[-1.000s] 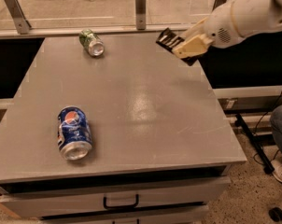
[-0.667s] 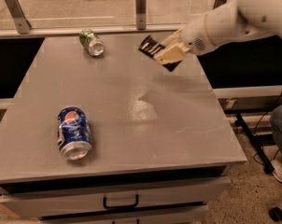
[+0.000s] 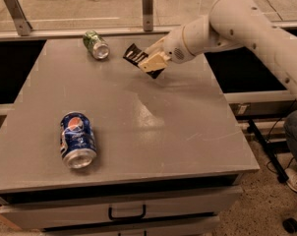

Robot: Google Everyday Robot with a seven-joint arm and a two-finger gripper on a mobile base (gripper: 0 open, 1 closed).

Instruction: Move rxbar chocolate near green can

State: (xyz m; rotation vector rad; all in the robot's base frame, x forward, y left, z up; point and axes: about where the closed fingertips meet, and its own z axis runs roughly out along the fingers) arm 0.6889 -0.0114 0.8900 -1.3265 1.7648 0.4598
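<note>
Aslant, rxbar chocolate (image 3: 134,54) up-left (tool (image 3: 148,62) over table (image 3: 163,132))

A matte grey rectangular table top (image 3: 188,132) fills the room's middle, catching a soft sheen of overhead light. Below its front edge sits a pale grey drawer (image 3: 79,211) with a black loop handle (image 3: 126,213). Behind runs a metal rail (image 3: 50,33) with upright posts. Speckled stone floor (image 3: 259,205) lies on the right. The gripper (image 3: 147,63) hangs above the table's far part.

Table (image 3: 153,127): green can (image 3: 96,44), Pepsi (image 3: 77,139); gripper (image 3: 147,61) above.
</note>
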